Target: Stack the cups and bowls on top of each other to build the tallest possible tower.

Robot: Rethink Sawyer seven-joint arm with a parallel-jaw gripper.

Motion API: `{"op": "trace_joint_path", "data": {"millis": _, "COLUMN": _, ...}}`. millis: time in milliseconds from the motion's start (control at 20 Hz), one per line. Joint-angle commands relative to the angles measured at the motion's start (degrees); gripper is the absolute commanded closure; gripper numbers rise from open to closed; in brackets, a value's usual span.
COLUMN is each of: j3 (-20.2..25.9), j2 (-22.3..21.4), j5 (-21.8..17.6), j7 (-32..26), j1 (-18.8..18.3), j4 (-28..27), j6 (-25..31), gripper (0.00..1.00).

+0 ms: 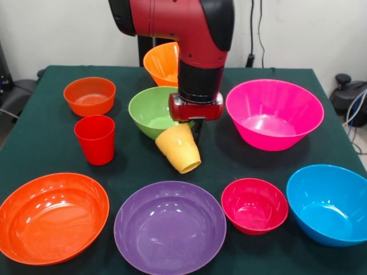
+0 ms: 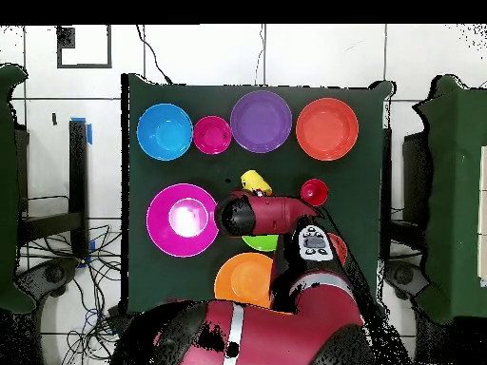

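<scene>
Two cups show: a red cup [image 1: 94, 139] standing upright and a yellow cup [image 1: 179, 148] tilted on its side. Eight bowls show, one of each colour: a small orange bowl [image 1: 89, 95], a light orange bowl [image 1: 162, 62], a green bowl [image 1: 150, 111], a magenta-pink bowl [image 1: 274, 113], a blue bowl [image 1: 328, 204], a small crimson-pink bowl [image 1: 254, 205], a purple bowl [image 1: 170, 227] and a large orange-red bowl [image 1: 53, 216]. That makes ten vessels on one worktop [image 1: 46, 157]. One robot arm [image 1: 195, 34] is present.
</scene>
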Motion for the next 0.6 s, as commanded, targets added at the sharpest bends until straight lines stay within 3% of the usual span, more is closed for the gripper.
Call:
{"op": "trace_joint_path", "data": {"millis": 50, "j3": 2.3, "j2": 0.9, "j5": -3.7, "j7": 3.6, "j1": 1.4, "j4": -3.3, "j6": -2.8, "gripper": 1.0}}
{"op": "trace_joint_path", "data": {"millis": 350, "j3": 1.9, "j2": -0.8, "j5": -4.3, "j7": 2.9, "j1": 1.8, "j4": -3.3, "j6": -1.6, "gripper": 1.0}}
{"op": "trace_joint_path", "data": {"millis": 600, "j3": 1.8, "j2": -4.3, "j5": -2.2, "j7": 2.2, "j1": 2.2, "j4": -4.4, "j6": 4.8, "gripper": 1.0}}
